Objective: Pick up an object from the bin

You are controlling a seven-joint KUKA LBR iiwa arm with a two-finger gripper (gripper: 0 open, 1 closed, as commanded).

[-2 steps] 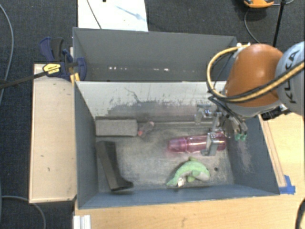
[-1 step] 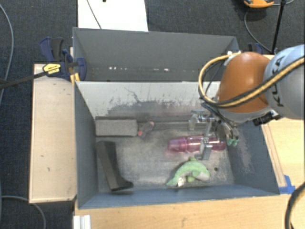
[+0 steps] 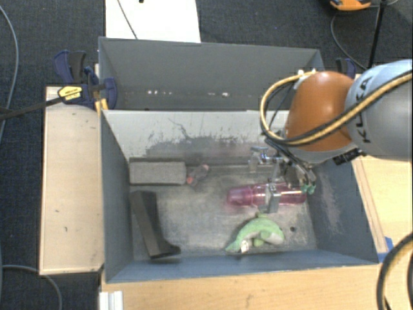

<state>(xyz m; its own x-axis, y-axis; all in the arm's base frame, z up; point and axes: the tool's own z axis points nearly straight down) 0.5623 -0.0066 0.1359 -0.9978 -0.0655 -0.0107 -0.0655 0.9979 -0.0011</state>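
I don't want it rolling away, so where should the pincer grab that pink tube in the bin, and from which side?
Likely its middle, from straight above. The pink tube lies flat on the bin floor, long axis left to right in the view, so closing across its narrow width suits. The green soft toy lies just below it in the view, apart.
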